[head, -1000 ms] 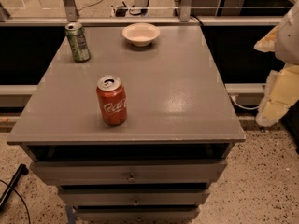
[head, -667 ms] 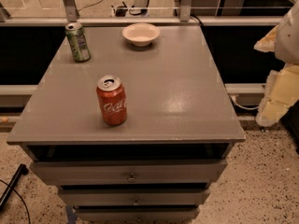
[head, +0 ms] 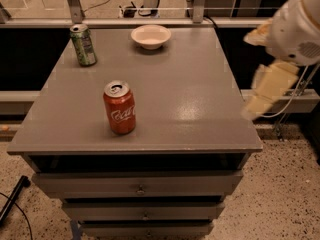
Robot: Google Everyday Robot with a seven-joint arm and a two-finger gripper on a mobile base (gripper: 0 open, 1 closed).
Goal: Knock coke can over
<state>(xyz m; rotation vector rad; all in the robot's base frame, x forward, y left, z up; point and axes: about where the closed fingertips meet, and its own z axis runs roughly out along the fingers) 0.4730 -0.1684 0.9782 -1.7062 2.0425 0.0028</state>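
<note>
The coke can (head: 119,108), red with white script and a silver top, stands upright on the grey table (head: 200,94), left of centre and near the front edge. My gripper (head: 261,98) is a cream-coloured shape hanging at the table's right edge, about level with the can and far to its right. It touches nothing. The white arm (head: 300,24) rises above it at the upper right.
A green soda can (head: 83,45) stands upright at the back left corner. A white bowl (head: 150,36) sits at the back centre. Drawers (head: 140,188) run below the table top. A metal rail (head: 150,21) runs behind the table.
My gripper has swung left, from beyond the table's right side to over its right edge. The coke can, the green can and the bowl have not moved.
</note>
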